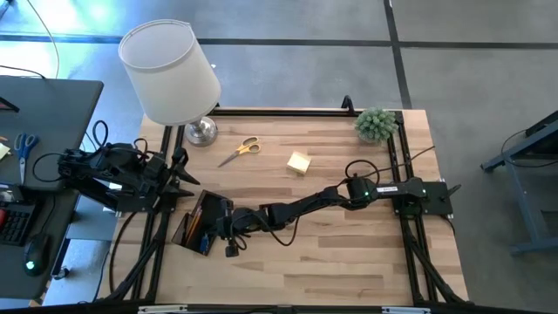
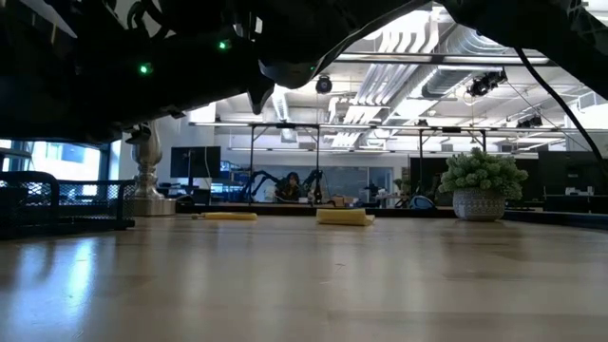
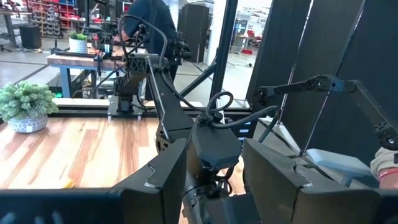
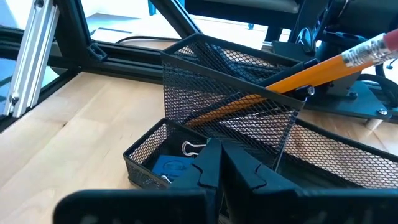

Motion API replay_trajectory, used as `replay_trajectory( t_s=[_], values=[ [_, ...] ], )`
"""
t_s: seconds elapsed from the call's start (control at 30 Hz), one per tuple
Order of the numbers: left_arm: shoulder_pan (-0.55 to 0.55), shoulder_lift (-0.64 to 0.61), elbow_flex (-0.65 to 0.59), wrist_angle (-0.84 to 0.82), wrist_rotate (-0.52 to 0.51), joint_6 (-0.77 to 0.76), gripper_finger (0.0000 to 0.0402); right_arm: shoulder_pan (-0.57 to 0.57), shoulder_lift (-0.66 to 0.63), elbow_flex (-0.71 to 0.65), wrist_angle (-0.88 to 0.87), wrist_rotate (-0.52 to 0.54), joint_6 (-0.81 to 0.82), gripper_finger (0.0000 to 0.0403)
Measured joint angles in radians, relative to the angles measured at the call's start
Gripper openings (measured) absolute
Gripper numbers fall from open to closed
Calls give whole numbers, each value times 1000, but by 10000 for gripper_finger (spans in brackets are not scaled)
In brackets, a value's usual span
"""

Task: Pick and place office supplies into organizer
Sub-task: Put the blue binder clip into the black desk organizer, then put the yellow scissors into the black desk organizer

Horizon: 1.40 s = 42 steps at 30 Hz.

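Observation:
The black mesh organizer (image 1: 199,222) stands near the table's left edge. In the right wrist view a wooden pencil (image 4: 311,71) leans in its tall cup (image 4: 230,93). A blue piece (image 4: 169,168) and a small clip (image 4: 193,147) lie in its low compartment. My right gripper (image 4: 221,163), shut and empty, reaches across the table to that compartment's rim. Yellow-handled scissors (image 1: 240,150) and a yellow sticky-note pad (image 1: 299,162) lie flat farther back. My left gripper (image 3: 214,180) waits open and level over the table's left edge (image 1: 183,172). My right gripper comes slanting down from the table's right side, and its shut fingertips (image 4: 211,155) stand at the rim of the organizer's low compartment. Whether they touch the mesh I cannot tell.
A white-shaded lamp (image 1: 170,74) with a chrome base (image 2: 147,180) stands at the far left corner, a small green plant (image 1: 377,124) at the far right. Bare wood lies along the near edge. A side desk (image 1: 35,166) with blue-handled scissors (image 1: 24,144) stands beside the table.

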Motion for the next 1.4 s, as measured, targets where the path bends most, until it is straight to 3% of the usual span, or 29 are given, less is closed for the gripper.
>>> replay_trajectory(
  t_s=[0.27,0.63,0.9,1.23,1.4],
  values=[
    [0,0,0,-9,0,-3,145,0,0,0,0,1,-9,5],
    [0,0,0,-11,0,-3,145,0,0,0,-1,9,33,129],
    [0,0,0,-43,-23,-4,145,1,-102,0,-228,40,35,151],
    [0,32,0,-93,-222,-34,145,80,-366,-8,-818,393,50,110],
    [0,152,0,-93,-263,-82,145,83,-455,-160,-904,487,116,84]
  ],
)
